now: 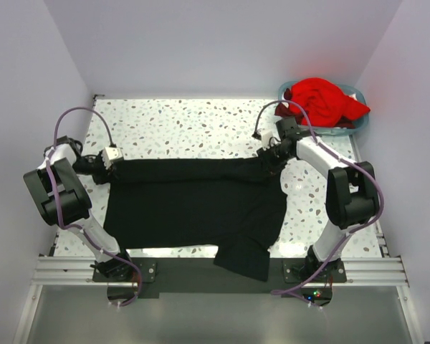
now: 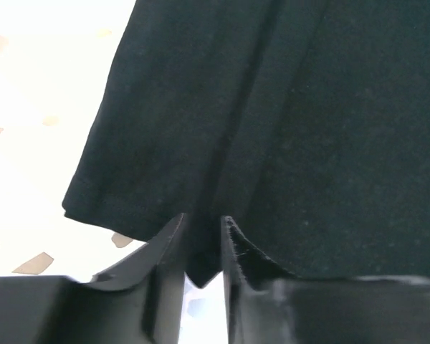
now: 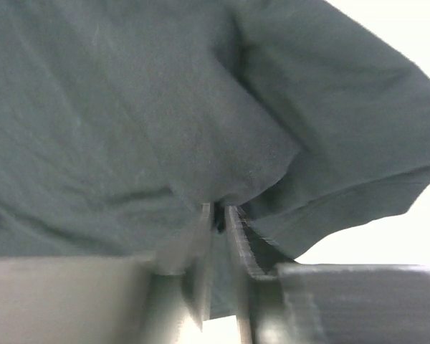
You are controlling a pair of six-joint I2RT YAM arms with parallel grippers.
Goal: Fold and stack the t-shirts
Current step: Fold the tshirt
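While the black t-shirt (image 1: 193, 204) is being laid flat across the counter (image 1: 201, 118), soft and floppy, a far corner is being pinched by the right gripper (image 3: 218, 215); whether the other is being clamped by the left gripper (image 2: 201, 229) can't be told, tbh.

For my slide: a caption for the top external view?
Left gripper and right gripper at the far edge of the black t-shirt; red t-shirt in the blue basket.
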